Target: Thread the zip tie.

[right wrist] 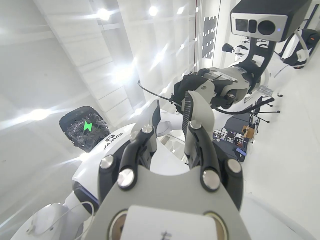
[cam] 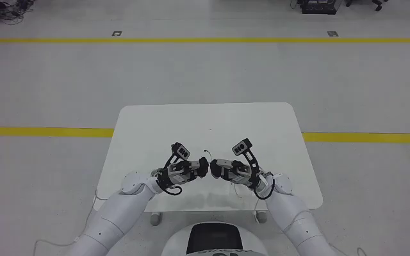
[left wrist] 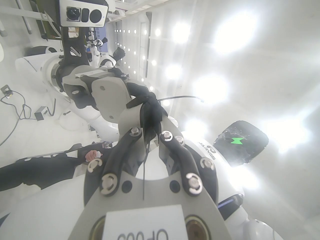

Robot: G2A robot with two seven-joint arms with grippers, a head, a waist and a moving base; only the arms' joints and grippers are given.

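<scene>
Two tools meet tip to tip above the near half of the white surface (cam: 256, 128). The left tool (left wrist: 149, 119) is closed narrow on the black zip tie (left wrist: 180, 97), which is held in the air above the surface, its free tail arcing up and away. The right tool (right wrist: 171, 112) stands part open, its fingers apart, with one ribbed pad (right wrist: 187, 111) just beside the tie. Contact there cannot be told.
</scene>
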